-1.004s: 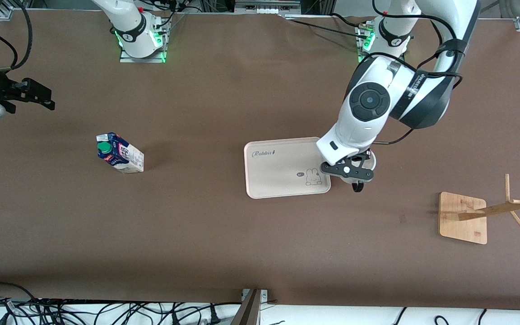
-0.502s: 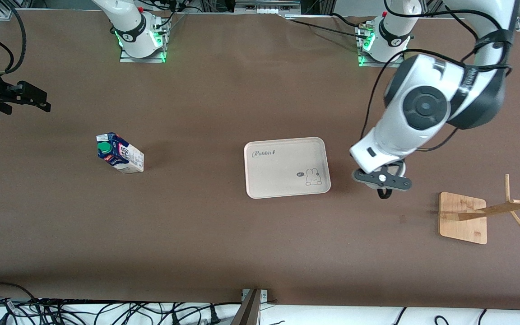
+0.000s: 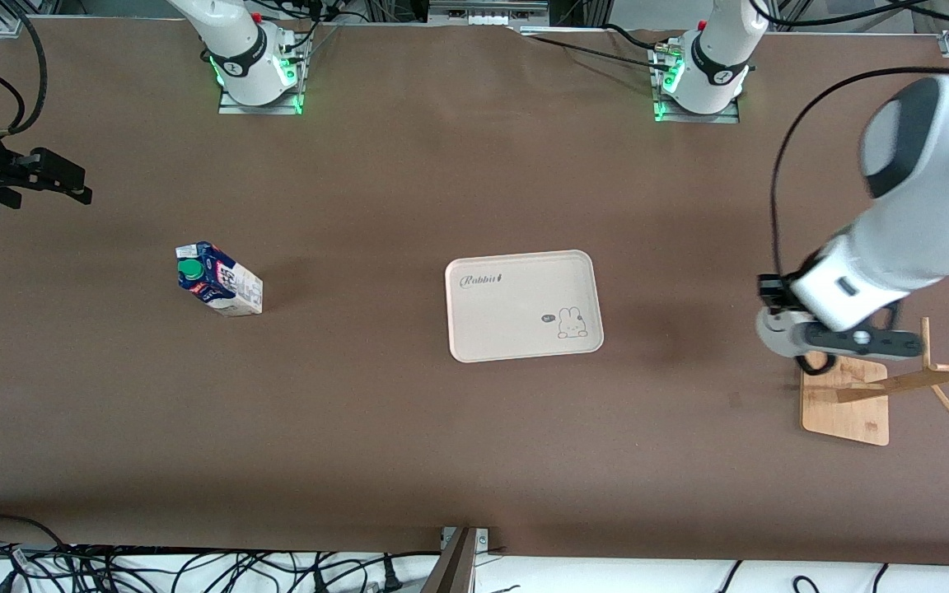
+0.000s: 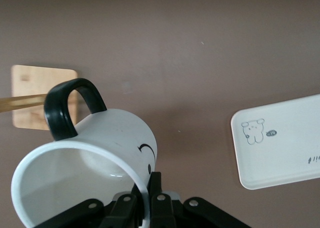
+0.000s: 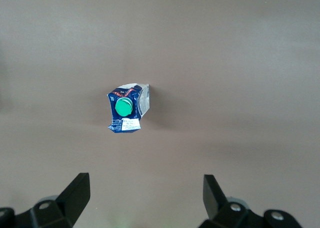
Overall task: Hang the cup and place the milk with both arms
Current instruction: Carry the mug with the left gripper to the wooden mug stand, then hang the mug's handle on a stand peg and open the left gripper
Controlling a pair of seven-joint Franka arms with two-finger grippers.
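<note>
My left gripper [image 3: 843, 341] is shut on the rim of the cup [image 4: 100, 148], a white mug with a black loop handle and a smiley face. It holds the cup tilted in the air over the edge of the wooden rack's base [image 3: 845, 399]. In the front view the cup [image 3: 775, 336] shows only partly under the hand. The milk [image 3: 217, 280], a blue and white carton with a green cap, stands on the table toward the right arm's end. My right gripper [image 3: 58, 177] is open and empty, up in the air above the milk [image 5: 127, 107].
A beige tray [image 3: 524, 305] with a rabbit drawing lies mid-table and also shows in the left wrist view [image 4: 285, 143]. The rack's slanted wooden pole [image 3: 919, 380] with pegs rises from the base [image 4: 30, 82] at the left arm's end.
My left arm has carried the cup from beside the tray toward the left arm's end, up to the rack's base. The right gripper shifted slightly, then stayed.
</note>
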